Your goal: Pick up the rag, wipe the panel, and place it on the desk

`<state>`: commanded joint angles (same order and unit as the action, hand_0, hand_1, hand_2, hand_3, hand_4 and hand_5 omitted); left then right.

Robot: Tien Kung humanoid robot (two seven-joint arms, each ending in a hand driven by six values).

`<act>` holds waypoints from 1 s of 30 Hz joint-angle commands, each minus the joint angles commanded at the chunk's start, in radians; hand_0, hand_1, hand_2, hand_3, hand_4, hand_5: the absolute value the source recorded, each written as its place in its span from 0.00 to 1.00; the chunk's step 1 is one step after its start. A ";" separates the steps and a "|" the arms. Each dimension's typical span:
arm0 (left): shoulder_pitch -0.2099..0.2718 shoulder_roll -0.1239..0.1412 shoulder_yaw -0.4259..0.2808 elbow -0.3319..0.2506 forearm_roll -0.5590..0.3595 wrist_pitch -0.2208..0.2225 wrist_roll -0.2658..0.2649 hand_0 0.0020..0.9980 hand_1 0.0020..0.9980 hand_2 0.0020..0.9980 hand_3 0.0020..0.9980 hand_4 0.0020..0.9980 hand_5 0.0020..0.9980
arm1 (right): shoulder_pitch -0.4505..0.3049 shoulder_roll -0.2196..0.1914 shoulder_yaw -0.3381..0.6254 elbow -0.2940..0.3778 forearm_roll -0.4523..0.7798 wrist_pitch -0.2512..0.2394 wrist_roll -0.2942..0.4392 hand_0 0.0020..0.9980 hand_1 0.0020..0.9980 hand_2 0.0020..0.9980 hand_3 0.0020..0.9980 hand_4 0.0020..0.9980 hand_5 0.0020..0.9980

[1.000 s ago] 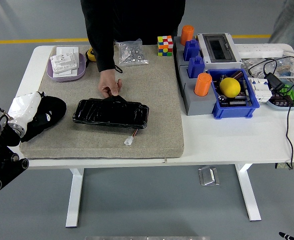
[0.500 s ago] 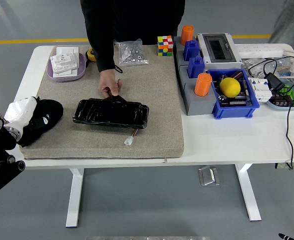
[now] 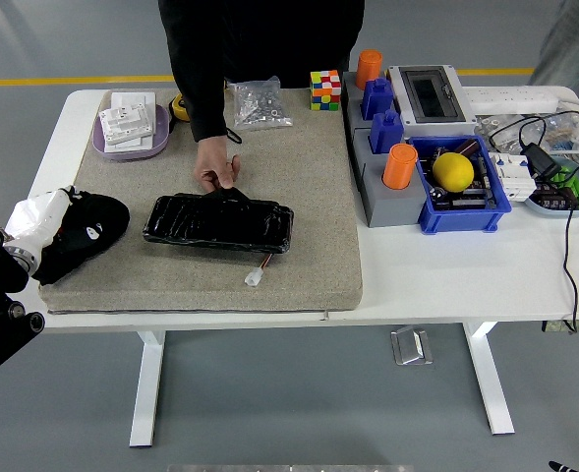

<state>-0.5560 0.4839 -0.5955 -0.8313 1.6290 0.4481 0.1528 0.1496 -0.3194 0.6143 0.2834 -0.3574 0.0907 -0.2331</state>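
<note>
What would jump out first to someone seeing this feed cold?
The glossy black panel in the middle of the grey mat, with a person's hand pressing on its far edge. Next, the robot's left hand at the mat's left edge, on a black rag. To the right, a yellow ball sits in a blue bin.
</note>
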 joint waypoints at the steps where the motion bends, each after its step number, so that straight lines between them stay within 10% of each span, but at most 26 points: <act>1: -0.001 0.002 -0.001 -0.001 -0.002 -0.004 0.000 0.46 0.66 0.78 0.81 1.00 0.61 | 0.000 0.000 0.000 0.000 0.000 0.000 0.000 0.78 0.66 0.72 0.65 1.00 0.57; 17: 0.004 0.047 -0.049 -0.081 -0.055 -0.047 -0.007 0.46 0.66 0.78 0.82 1.00 0.87 | 0.000 0.002 0.006 -0.002 -0.005 -0.002 0.003 0.78 0.66 0.72 0.65 1.00 0.56; 30: 0.044 0.138 -0.197 -0.335 -0.104 -0.080 0.058 0.45 0.65 0.77 0.82 1.00 0.88 | 0.003 0.002 0.011 -0.004 -0.005 -0.006 0.003 0.78 0.67 0.72 0.64 1.00 0.56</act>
<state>-0.5118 0.6217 -0.7927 -1.1666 1.5251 0.3685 0.2111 0.1529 -0.3177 0.6256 0.2790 -0.3625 0.0850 -0.2304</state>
